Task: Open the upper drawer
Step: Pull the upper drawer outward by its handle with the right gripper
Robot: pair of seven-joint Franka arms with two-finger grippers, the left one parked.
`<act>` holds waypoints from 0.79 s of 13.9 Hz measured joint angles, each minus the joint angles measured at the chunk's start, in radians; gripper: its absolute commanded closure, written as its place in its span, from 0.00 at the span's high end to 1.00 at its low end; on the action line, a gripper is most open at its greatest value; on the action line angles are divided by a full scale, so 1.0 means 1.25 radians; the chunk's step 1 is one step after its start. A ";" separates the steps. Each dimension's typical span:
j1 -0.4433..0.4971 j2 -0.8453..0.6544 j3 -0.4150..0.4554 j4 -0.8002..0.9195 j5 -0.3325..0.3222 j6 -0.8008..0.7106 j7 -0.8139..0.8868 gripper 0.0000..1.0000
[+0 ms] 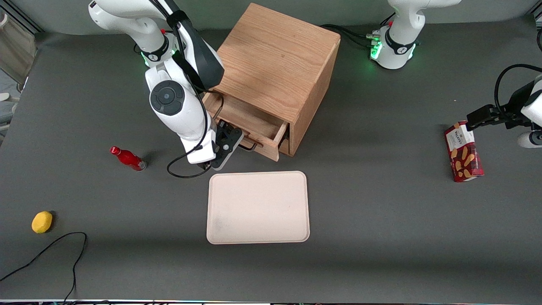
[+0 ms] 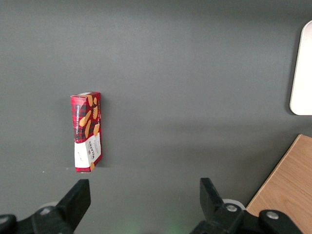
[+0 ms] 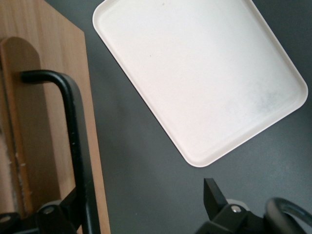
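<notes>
Yellow lemon (image 1: 42,222) and red bottle (image 1: 128,158) sit clear toward the working arm's end of the tabletop (image 1: 381,237). Hand (image 1: 234,144) is at the handle (image 1: 249,146), fingers spread around the bar, not clamped. Upper drawer (image 1: 254,127) sticks partway out of the cabinet (image 1: 275,72), above the tray (image 1: 258,207); cookie box (image 1: 463,151) near parked arm.

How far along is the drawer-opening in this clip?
Largely done: the upper drawer is pulled well out of the cabinet, its inside visible from above. In hand: the claw is at the black handle, open, with one finger beside the bar. Left: at most a little more pull, then backing the claw away above the tray.
</notes>
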 measured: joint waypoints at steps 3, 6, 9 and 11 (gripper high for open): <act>0.000 0.015 0.000 0.016 0.000 0.007 0.000 1.00; -0.003 0.021 0.000 0.024 -0.001 0.007 -0.008 1.00; -0.024 0.022 0.000 0.030 -0.001 0.008 -0.030 1.00; -0.038 0.025 0.000 0.038 -0.001 0.008 -0.047 1.00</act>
